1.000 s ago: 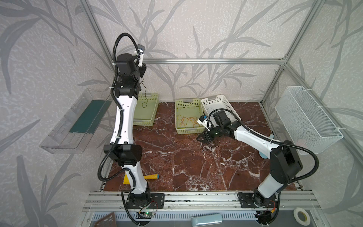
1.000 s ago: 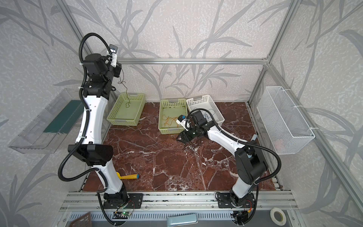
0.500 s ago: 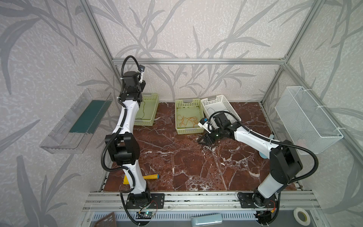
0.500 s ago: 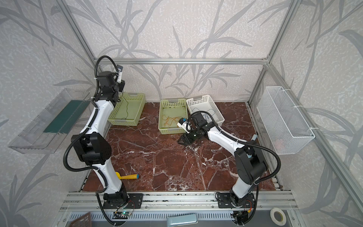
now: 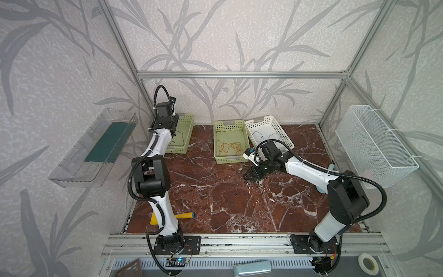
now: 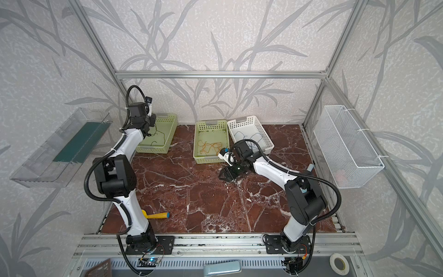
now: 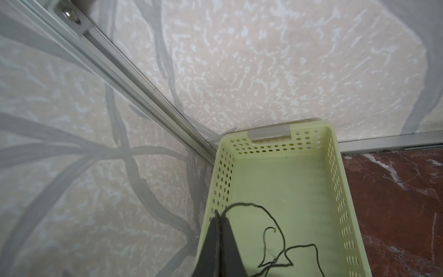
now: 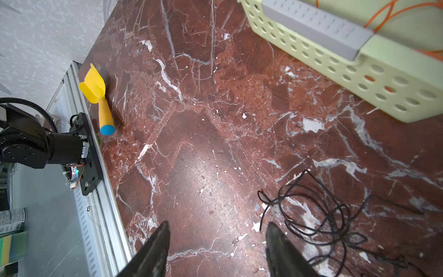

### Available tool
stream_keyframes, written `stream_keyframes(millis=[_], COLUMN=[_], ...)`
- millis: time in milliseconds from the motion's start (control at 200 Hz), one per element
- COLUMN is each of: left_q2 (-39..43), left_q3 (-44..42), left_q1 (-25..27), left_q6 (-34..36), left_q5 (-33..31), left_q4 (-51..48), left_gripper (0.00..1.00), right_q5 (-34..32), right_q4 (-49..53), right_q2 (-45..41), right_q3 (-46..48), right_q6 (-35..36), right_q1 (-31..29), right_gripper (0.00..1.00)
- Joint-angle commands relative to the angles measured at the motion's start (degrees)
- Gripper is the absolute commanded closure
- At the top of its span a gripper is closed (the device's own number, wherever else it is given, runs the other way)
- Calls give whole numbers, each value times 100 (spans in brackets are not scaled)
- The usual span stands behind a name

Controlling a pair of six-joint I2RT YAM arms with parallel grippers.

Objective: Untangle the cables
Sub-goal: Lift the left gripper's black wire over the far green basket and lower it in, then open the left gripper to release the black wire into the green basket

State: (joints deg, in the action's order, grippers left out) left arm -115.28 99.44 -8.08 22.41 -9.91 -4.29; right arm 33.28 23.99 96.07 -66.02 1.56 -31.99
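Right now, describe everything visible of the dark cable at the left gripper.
The dark cable is a thin, green-black, flexible strand, string-like and matte. One stretch is pinched at the tips of the shut left gripper. From there it arcs out and falls in loose, open loops inside the pale green perforated basket, with one free end curled like a hook. Whether the loops rest on the basket floor or hang just above cannot be told.

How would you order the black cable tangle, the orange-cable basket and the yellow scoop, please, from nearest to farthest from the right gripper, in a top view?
From the right gripper:
1. black cable tangle, beside its fingers.
2. orange-cable basket, just behind.
3. yellow scoop, front left.
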Motion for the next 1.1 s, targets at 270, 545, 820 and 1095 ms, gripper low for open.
stream_keyframes(millis=[270,545,820,1095], left_q2=[-660,-1367,-1148,-685], left_q3=[-155,587,381,10], left_q1=[15,65,544,1134], left_q6=[-1638,-2040,-2202,-2660], left_q5=[497,1374,1983,2048], left_q4=[-1508,-3041,-3562,-3599], left_gripper=[100,100,100,95], right_q5=[-468,-742,-924,-1282], right_q4=[-220,-351,-675,-749], right_q2=[-308,-395,-651,-683], right_q3=[39,70,454,868], right_q6=[-90,-68,-189,-476], right_q1=[-17,8,172,462], right_gripper=[37,37,37,37])
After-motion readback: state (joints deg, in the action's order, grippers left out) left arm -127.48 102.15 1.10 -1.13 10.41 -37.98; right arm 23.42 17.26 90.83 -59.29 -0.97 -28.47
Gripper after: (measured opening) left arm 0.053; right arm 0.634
